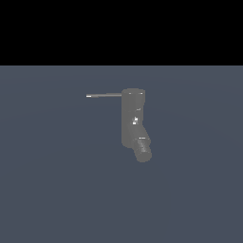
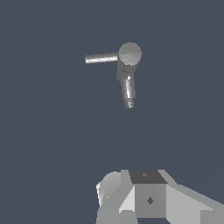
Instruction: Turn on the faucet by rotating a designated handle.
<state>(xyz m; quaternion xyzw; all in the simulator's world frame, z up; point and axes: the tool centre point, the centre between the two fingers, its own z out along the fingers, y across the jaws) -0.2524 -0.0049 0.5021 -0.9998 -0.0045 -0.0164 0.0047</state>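
The handle [image 1: 104, 95], a thin light-grey rod, juts level from the top of the faucet [image 1: 133, 118] toward the exterior view's left, its bright tip free, the upright grey body standing alone on the slate-blue floor [image 1: 52, 190], spout stub angled at its base. In the wrist view the faucet [image 2: 129, 54] appears from above and well apart from the camera, rod [image 2: 101, 58] lying crosswise. The hand's fingers are not shown; its opening cannot be told, and nothing is visibly held.

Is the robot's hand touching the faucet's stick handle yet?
Apart. The wrist view shows the gripper low in the picture with bare floor between it and the handle; the exterior view shows the handle alone.
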